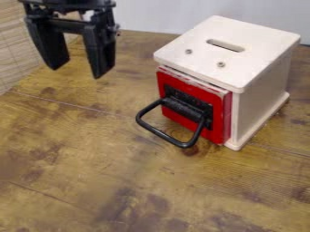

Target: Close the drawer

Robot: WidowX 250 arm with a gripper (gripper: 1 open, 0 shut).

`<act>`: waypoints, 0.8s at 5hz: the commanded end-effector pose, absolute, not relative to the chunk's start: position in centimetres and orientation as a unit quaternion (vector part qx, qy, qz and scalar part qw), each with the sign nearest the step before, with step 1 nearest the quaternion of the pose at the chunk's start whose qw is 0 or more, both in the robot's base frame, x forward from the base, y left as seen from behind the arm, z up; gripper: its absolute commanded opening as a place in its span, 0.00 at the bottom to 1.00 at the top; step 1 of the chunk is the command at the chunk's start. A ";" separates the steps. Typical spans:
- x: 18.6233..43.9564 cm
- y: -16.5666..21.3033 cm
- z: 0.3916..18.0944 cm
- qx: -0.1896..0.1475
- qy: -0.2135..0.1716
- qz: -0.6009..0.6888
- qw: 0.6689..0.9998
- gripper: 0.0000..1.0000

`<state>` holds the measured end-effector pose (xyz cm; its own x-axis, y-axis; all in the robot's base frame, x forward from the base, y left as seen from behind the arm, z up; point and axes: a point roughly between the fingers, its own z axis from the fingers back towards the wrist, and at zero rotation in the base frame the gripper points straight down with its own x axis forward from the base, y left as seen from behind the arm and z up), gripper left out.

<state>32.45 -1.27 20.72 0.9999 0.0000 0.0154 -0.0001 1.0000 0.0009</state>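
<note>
The red drawer [186, 107] sits in the front face of a cream-white cube cabinet [237, 54] with a slotted top. It has a black front plate and a large black loop handle [164, 127] that sticks out forward above the wooden table. The drawer front stands slightly out from the cabinet face. My gripper [74, 64] hangs at the upper left, well left of the handle and above the table. Its two black fingers [101, 54] are spread apart with nothing between them.
The wooden table [109, 172] stretches across the front and left. A woven, pale wall or panel [10, 54] runs along the far left edge. A pale wall stands behind the cabinet.
</note>
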 end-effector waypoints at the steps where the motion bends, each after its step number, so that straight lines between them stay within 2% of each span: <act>1: 32.0 -0.2 22.8 -0.001 -0.043 0.011 0.999 1.00; 4: 32.2 -1.5 22.6 0.018 -0.026 0.004 0.999 1.00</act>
<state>32.04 -1.41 21.05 0.9999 0.0171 -0.0024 -0.0170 0.9994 0.0294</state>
